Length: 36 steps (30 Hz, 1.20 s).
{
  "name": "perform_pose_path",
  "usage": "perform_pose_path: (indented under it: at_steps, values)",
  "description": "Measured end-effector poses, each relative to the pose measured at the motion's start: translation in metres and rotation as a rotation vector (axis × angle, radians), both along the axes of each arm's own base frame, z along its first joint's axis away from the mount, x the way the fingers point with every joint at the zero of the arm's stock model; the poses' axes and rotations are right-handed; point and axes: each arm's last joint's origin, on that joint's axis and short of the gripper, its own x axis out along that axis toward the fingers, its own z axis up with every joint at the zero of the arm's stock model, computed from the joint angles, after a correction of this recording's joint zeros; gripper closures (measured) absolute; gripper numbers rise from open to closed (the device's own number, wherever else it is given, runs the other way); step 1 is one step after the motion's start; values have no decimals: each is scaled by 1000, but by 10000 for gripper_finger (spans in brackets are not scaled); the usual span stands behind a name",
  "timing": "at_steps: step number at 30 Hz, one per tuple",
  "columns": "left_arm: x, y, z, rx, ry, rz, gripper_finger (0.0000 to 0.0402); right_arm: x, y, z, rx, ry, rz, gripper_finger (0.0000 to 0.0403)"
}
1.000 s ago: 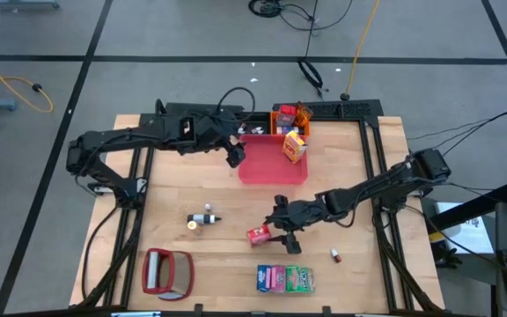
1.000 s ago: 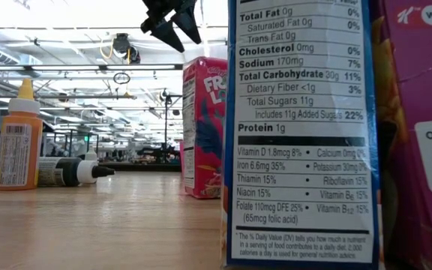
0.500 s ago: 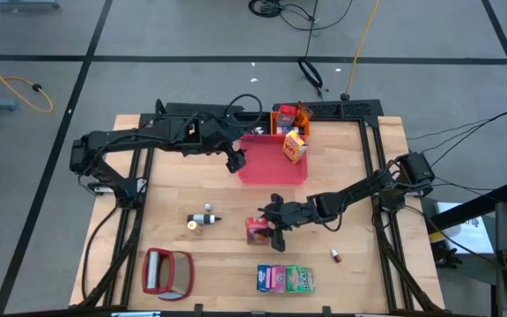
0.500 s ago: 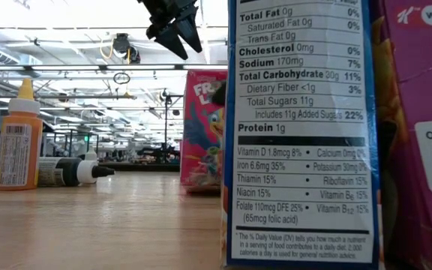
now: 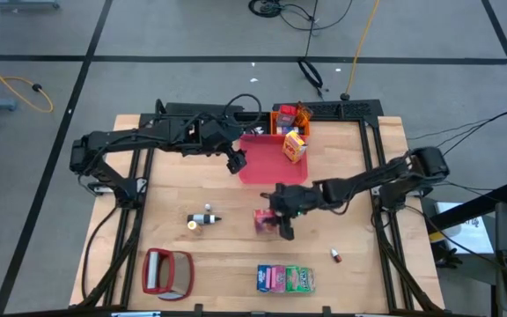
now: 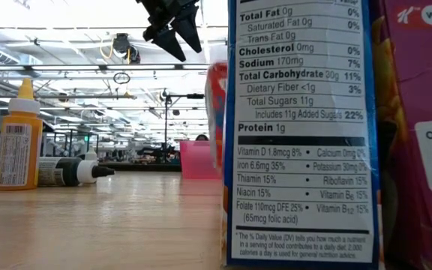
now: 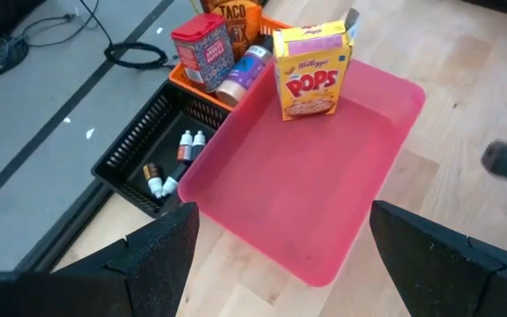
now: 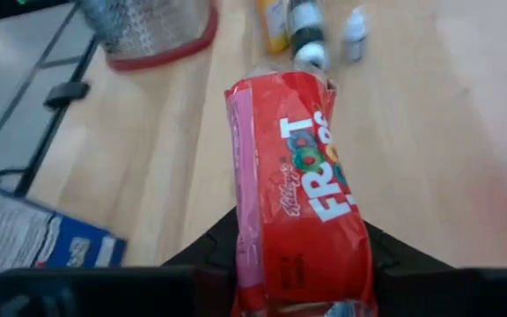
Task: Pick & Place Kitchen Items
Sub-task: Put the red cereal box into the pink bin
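A red Froot Loops carton point(image 5: 263, 220) is in my right gripper point(image 5: 273, 220), which is shut on it near the table's middle, just short of the red tray's near edge; it also shows in the right wrist view point(image 8: 297, 194) and edge-on in the low view point(image 6: 216, 112). My left gripper point(image 5: 234, 160) hangs open over the tray's near left corner point(image 7: 280, 255). A yellow Pops carton point(image 5: 295, 147) stands on its base in the tray point(image 7: 311, 70). My right gripper pinches the red carton between its two fingers point(image 8: 208, 251) at the carton's end nearest the wrist point(image 8: 302, 282). The fingers come slanting down from the table's right, and the carton sticks out forward past them. In the low view it is lifted clear of the table.
The red tray point(image 5: 267, 172) lies at the far middle, with an orange basket point(image 5: 287, 114) and a black basket point(image 7: 161, 150) behind it. Small bottles point(image 5: 202, 219), packets point(image 5: 285, 279), a small red container point(image 5: 334, 256) and a red-framed silvery object point(image 5: 167, 271) lie on the near half.
My right gripper has moved toward the far edge and the red tray, carrying the red carton. The carton stood on the table a second ago; now it is turned edge-on to the low view and lifted clear.
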Motion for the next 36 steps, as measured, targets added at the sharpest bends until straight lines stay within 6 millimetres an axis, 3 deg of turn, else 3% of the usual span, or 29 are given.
perform_pose_path:
  at_steps: [5, 12, 21, 36]
  values:
    - [0, -1, 0, 4, 10, -9, 66, -4, -18, 22, -9, -81, -76, 306]
    - [0, -3, 0, -2, 6, -5, 66, -11, -37, 39, -68, -125, -226, 305]
    - [1, -7, 0, -3, 2, -16, 66, -16, -68, 37, -105, -70, -454, 306]
    - [1, -7, 0, -14, -8, -1, 66, -22, -114, 36, -71, -44, -638, 307]
